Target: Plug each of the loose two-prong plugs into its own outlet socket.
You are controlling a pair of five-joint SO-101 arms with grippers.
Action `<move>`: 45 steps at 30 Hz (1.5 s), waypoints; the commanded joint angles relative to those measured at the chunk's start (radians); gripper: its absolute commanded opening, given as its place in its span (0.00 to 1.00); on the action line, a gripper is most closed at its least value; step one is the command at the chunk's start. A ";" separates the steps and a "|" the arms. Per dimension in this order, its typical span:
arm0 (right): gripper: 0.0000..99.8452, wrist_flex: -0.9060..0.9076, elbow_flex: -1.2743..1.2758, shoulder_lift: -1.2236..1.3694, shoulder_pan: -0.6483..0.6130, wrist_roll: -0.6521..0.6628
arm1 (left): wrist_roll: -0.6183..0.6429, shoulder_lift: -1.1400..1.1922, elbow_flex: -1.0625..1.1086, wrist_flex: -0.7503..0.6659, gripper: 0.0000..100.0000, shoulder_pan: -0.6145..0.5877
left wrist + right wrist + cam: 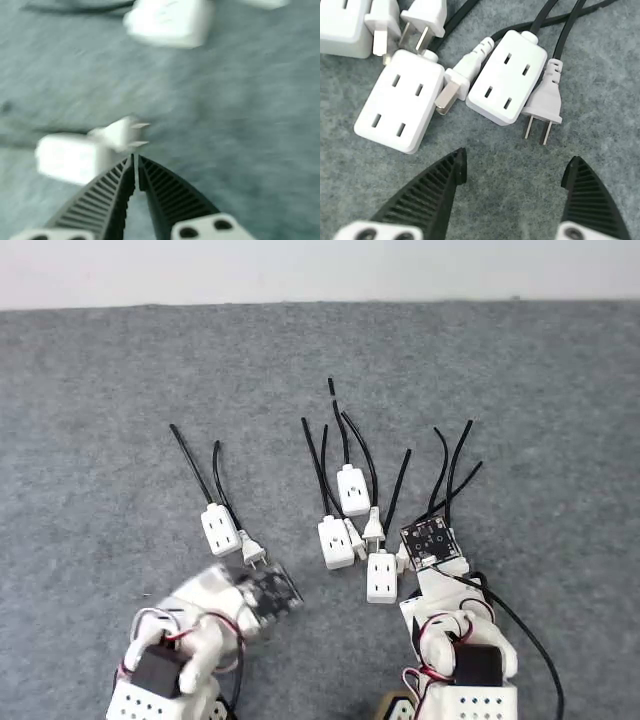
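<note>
Lower left of the high view: left fingers shut tight, empty, near a small white two-prong plug. Lower right: right fingers spread wide near a white outlet block.

Grey, felt-like tabletop, white gear lying flat on it: one outlet socket toward the left edge, a loose plug just beside it. Three more sockets cluster mid-tabletop with plugs between, and black cords trail toward the far edge.
</note>
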 commanded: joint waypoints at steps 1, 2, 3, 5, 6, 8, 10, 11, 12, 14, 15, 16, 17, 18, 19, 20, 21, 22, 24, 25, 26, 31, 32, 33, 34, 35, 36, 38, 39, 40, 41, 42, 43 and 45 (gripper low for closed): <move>0.32 0.007 0.017 -0.010 0.010 0.006 | 0.058 -0.017 -0.056 -0.193 0.02 -0.212; 0.32 0.007 0.017 -0.010 0.010 0.006 | 0.094 -0.017 -0.056 -0.212 0.02 -0.235; 0.32 0.007 0.017 -0.010 0.010 0.006 | 0.121 -0.017 -0.059 -0.216 0.02 -0.239; 0.32 0.007 0.017 -0.010 0.010 0.006 | 0.149 -0.017 -0.059 -0.216 0.02 -0.239; 0.32 0.007 0.017 -0.010 0.010 0.006 | 0.149 -0.017 -0.059 -0.216 0.02 -0.241; 0.32 0.007 0.017 -0.010 0.010 0.006 | 0.143 -0.017 -0.070 -0.216 0.01 -0.245; 0.32 0.007 0.017 -0.010 0.010 0.006 | 0.144 -0.017 -0.087 -0.216 0.01 -0.247; 0.32 0.007 0.017 -0.010 0.010 0.006 | 0.144 -0.017 -0.093 -0.215 0.01 -0.247; 0.32 0.007 0.017 -0.010 0.010 0.006 | 0.144 -0.017 -0.094 -0.215 0.01 -0.247; 0.32 0.007 0.017 -0.010 0.010 0.006 | 0.144 -0.017 -0.097 -0.218 0.01 -0.242; 0.32 0.007 0.017 -0.010 0.010 0.006 | 0.147 -0.017 -0.097 -0.219 0.01 -0.241; 0.32 0.007 0.017 -0.010 0.010 0.006 | 0.149 -0.017 -0.099 -0.221 0.01 -0.244; 0.32 0.007 0.017 -0.010 0.010 0.006 | 0.149 -0.017 -0.104 -0.219 0.02 -0.245; 0.32 0.007 0.017 -0.010 0.010 0.006 | 0.149 -0.017 -0.117 -0.216 0.02 -0.244; 0.32 0.007 0.017 -0.010 0.010 0.006 | 0.149 -0.017 -0.137 -0.215 0.02 -0.245; 0.32 0.007 0.017 -0.010 0.010 0.006 | 0.150 -0.017 -0.159 -0.215 0.02 -0.245; 0.32 0.007 0.017 -0.010 0.010 0.006 | 0.152 -0.017 -0.183 -0.213 0.02 -0.245; 0.32 0.007 0.017 -0.010 0.010 0.006 | 0.161 -0.017 -0.202 -0.213 0.02 -0.244; 0.32 0.007 0.017 -0.010 0.010 0.006 | 0.218 -0.017 -0.232 -0.218 0.02 -0.238; 0.32 0.007 0.017 -0.010 0.010 0.006 | 0.255 -0.017 -0.243 -0.222 0.02 -0.236; 0.32 0.007 0.017 -0.010 0.010 0.006 | 0.293 -0.017 -0.254 -0.224 0.02 -0.233; 0.32 0.007 0.017 -0.010 0.010 0.006 | 0.390 -0.017 -0.286 -0.258 0.02 -0.164; 0.32 0.007 0.017 -0.010 0.010 0.006 | 0.390 -0.017 -0.288 -0.258 0.02 -0.146; 0.32 0.007 0.017 -0.010 0.010 0.006 | 0.390 -0.017 -0.288 -0.256 0.02 -0.129; 0.32 0.007 0.017 -0.010 0.010 0.006 | 0.393 -0.017 -0.288 -0.250 0.02 -0.115; 0.32 0.007 0.017 -0.010 0.010 0.006 | 0.393 -0.017 -0.288 -0.241 0.02 -0.100; 0.32 0.007 0.017 -0.010 0.010 0.006 | 0.391 -0.017 -0.292 -0.222 0.02 -0.091; 0.32 0.007 0.017 -0.010 0.010 0.006 | 0.394 -0.017 -0.325 -0.190 0.02 -0.089; 0.32 0.007 0.017 -0.010 0.010 0.006 | 0.394 -0.017 -0.346 -0.173 0.02 -0.092; 0.32 0.007 0.017 -0.010 0.010 0.006 | 0.393 -0.017 -0.371 -0.155 0.02 -0.094; 0.32 0.007 0.017 -0.010 0.010 0.006 | 0.391 -0.017 -0.394 -0.138 0.04 -0.089; 0.32 0.007 0.017 -0.010 0.010 0.006 | 0.391 -0.017 -0.415 -0.123 0.07 -0.086; 0.32 0.007 0.017 -0.010 0.010 0.006 | 0.391 -0.015 -0.430 -0.112 0.12 -0.086; 0.32 0.007 0.017 -0.010 0.010 0.006 | 0.391 -0.014 -0.444 -0.103 0.23 -0.086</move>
